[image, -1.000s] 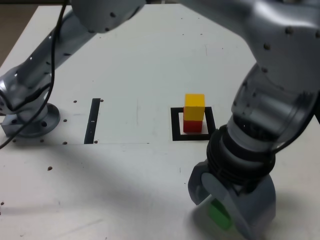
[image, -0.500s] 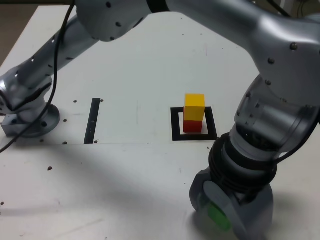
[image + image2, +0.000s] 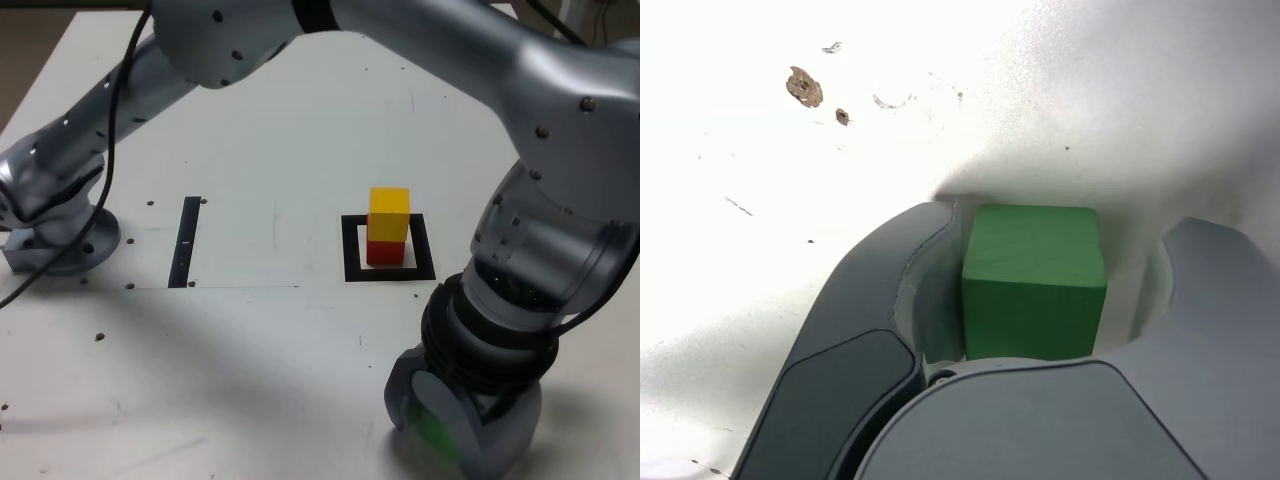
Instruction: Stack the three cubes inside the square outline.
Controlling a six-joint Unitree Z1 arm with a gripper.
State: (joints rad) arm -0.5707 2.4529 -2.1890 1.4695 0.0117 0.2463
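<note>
A yellow cube (image 3: pixel 389 214) sits on a red cube (image 3: pixel 386 251) inside the square outline (image 3: pixel 352 250) of black tape. The green cube (image 3: pixel 437 432) rests on the table near the front edge, at the exterior view's right. My gripper (image 3: pixel 440 428) is lowered over it with the cube between its fingers. In the wrist view the green cube (image 3: pixel 1035 280) fills only part of the space between the fingers of the gripper (image 3: pixel 1070 228). One finger (image 3: pixel 925 260) lies against the cube's side. The other finger (image 3: pixel 1210 270) stands off it with a strip of white table showing between.
A straight narrow black strip (image 3: pixel 185 240) lies on the white table (image 3: pixel 250 360) at the exterior view's left. The arm's base (image 3: pixel 60 235) stands beyond it at the left edge. The arm's large grey links arch over the back and right of the table.
The wrist has dropped lower over the green cube. The jaws have narrowed around it. The yellow-on-red stack has not moved.
</note>
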